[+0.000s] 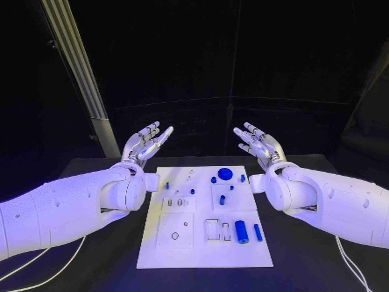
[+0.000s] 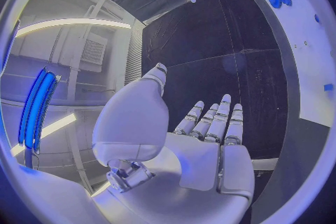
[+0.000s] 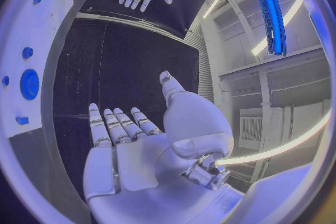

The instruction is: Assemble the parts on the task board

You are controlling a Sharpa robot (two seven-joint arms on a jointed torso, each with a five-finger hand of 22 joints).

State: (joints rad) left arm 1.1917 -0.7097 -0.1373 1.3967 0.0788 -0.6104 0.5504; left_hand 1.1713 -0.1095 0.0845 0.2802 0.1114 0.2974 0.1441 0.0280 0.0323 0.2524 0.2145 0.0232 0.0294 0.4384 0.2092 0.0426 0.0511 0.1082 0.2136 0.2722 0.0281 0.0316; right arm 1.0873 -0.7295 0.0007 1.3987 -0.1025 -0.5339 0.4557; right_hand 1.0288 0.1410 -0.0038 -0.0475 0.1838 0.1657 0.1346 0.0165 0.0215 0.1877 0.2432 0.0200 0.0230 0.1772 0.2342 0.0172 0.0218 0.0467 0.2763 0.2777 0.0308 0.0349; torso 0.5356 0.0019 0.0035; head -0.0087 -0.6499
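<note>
While the fingers of both the left hand (image 1: 145, 143) and the right hand (image 1: 258, 145) are stretched apart and hold nothing, the white task board (image 1: 205, 246) lies lower in the frame, in the middle of the black table (image 1: 309, 267), with neither hand touching it. Blue parts sit on the board, a round disc (image 1: 224, 173) near its upper edge and a cylinder (image 1: 241, 231) toward its lower right, and bare tabletop runs along both long sides. Both arms come in from the frame's left and right edges, palms turned toward each other, fingertips pointing up the frame just above the board's top corners.
</note>
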